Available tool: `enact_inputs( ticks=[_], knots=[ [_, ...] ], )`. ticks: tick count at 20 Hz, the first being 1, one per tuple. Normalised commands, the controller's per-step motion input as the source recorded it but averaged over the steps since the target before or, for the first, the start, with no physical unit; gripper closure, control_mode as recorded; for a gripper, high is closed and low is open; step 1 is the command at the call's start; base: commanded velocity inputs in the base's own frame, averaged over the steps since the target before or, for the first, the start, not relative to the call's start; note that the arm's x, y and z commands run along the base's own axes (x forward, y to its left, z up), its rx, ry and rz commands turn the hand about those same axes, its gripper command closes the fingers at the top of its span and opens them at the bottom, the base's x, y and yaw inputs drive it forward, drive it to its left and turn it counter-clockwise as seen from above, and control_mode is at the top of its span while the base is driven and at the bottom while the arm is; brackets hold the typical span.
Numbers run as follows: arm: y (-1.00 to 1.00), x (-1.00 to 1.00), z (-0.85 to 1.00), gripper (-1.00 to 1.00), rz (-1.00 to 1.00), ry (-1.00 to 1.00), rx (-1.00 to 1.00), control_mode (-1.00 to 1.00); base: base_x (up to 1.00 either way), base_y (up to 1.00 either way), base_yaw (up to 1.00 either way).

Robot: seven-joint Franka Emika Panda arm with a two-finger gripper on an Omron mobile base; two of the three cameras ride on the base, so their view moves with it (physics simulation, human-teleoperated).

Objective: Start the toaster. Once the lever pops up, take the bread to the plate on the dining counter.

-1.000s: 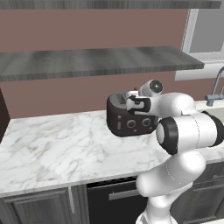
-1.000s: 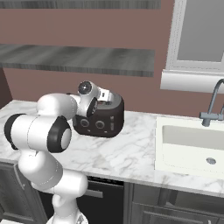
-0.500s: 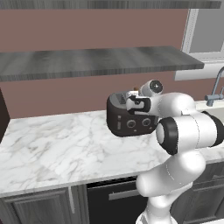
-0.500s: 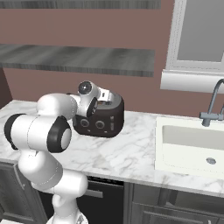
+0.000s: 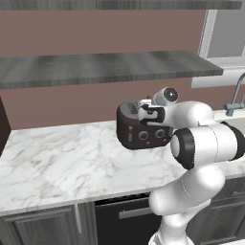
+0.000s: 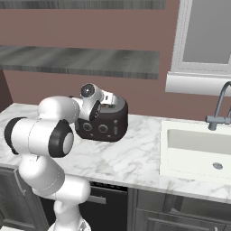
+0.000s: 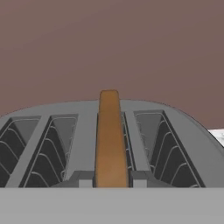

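Brown wall and a grey shelf run behind the marble counter (image 5: 57, 162), and your toaster (image 5: 139, 135) sits on it near the wall, left of the sink (image 6: 198, 149). Compare with a second ago and you will find almost nothing has changed: the arm is parked in the same pose over the toaster's top, and the end effector (image 5: 149, 114) has stayed drawn in narrow, its two fingertips pressed against either face of the bread (image 7: 110, 140). That stillness suggests the grasp is settled and the lift has not begun, so the carry to the plate is all still ahead of you. In the hand view the bread stands on edge in one of the middle slots, its brown top edge raised above the toaster's grey top, which suggests the lever is up. Its long visible edge runs straight away from the camera toward the wall, in line with the slot and the wire guides on either side. A straight pull up out of the slot looks the safest, to keep it from catching on the guides.
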Motion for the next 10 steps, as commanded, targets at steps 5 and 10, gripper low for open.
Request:
enact_inputs(
  ticks=[5,10],
  knots=[
    [0.0,0.0,0.0,1.0,0.0,0.0,0.0,-1.0,0.0,0.0,0.0],
    [0.0,0.0,0.0,1.0,0.0,0.0,0.0,-1.0,0.0,0.0,0.0]
  ],
)
